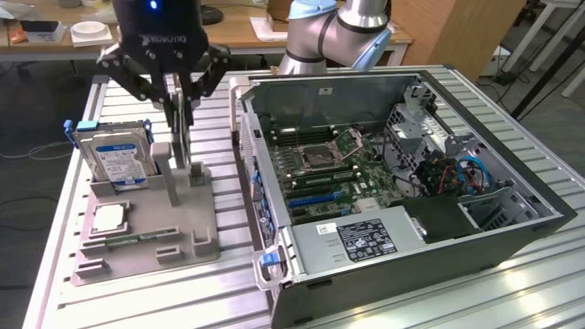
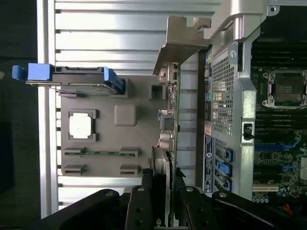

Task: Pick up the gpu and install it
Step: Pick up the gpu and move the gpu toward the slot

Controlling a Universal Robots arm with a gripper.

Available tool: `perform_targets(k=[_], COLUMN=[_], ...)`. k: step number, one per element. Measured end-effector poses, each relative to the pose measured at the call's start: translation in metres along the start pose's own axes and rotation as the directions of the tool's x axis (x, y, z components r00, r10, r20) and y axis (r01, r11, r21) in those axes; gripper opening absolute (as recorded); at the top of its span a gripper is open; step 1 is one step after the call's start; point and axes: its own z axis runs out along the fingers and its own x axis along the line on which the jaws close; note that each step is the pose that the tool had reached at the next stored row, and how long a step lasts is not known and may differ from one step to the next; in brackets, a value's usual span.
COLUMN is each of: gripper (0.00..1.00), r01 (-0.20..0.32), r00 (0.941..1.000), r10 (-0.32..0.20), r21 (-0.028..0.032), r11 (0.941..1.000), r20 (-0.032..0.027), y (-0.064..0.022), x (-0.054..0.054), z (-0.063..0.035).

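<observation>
on the slatted table the open pc case lies at the exterior view's right and the gray parts holder at its left, with a hard drive upright at the holder's far end. the gpu stands on edge beside the drive, and the fingers pinch its upper edge. i cannot tell whether it is clear of its slot. a straight vertical lift should keep the silver bracket from catching.

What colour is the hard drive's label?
Blue; the hard drive's label shows best in the exterior view.
</observation>
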Motion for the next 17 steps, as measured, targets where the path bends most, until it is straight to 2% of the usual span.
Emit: perform_targets(k=[2, 5, 17], gripper=[0.27, 0.27, 0.27], r01=[0.000, 0.000, 0.003], r00=[1.0000, 1.0000, 1.0000], r10=[0.000, 0.000, -0.003], r21=[0.0000, 0.0003, 0.0004], r11=[1.0000, 1.0000, 1.0000], r20=[-0.0001, -0.0001, -0.0003], y=[0.0003, 0.0003, 0.0010], x=[0.000, -0.001, -0.055], z=[-0.0092, -0.0098, -0.0012])
